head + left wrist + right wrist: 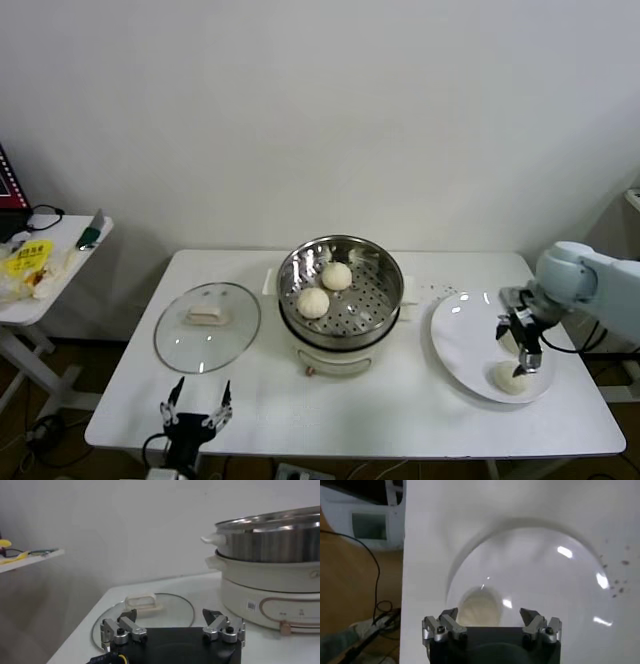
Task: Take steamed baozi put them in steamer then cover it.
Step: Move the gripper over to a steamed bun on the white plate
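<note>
Right gripper [522, 352] poised over a white plate [468, 345], jaws spread wide, nothing held. One steamed baozi [511, 377] just beneath the fingertips on the plate's near part, partly hidden by them in the head view; half hidden behind the gripper body in the right wrist view [479, 607]. Well to that gripper's left, the steamer [340, 289] mid-table with two more baozi inside [336, 275] [313, 301]. Fourth bun nowhere visible. Left gripper [196, 408] parked at the table's near edge, jaws wide apart, empty, its arm cut off by the frame. Just beyond it, the cover [207, 326] flat on the table, handle up.
</note>
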You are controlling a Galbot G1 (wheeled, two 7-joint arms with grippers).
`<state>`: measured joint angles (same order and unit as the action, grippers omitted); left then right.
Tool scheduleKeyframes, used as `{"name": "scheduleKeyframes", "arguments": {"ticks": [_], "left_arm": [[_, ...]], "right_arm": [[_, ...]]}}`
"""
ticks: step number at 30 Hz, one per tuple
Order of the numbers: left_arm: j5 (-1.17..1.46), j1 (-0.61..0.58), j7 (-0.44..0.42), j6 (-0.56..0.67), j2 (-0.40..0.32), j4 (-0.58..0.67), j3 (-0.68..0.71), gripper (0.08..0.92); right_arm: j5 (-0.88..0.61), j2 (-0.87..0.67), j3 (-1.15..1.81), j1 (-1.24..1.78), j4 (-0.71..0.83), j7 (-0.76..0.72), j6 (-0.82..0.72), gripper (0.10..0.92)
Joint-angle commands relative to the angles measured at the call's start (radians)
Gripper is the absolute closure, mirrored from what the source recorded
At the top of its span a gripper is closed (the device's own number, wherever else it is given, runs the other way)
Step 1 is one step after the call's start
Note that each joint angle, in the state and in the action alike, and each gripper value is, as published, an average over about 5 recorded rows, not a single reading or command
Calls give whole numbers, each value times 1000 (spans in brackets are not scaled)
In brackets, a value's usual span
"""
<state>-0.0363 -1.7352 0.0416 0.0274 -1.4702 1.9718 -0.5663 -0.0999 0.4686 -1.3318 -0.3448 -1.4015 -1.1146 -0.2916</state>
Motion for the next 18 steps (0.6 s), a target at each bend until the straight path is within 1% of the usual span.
{"name": "scheduleKeyframes", "arguments": {"ticks": [1,12,18], "left_arm": [[-3,-3,0,0,-7,-5,-1,177],[2,-22,2,12,-6,-21,-11,177],[3,-32,4,18,-7,-20,-13,177]], "right_arm": [[141,-20,187,255,101,-7,17,203],[123,75,198,248,156,3,15,203],[111,97,168,225,166,-6,16,203]]}}
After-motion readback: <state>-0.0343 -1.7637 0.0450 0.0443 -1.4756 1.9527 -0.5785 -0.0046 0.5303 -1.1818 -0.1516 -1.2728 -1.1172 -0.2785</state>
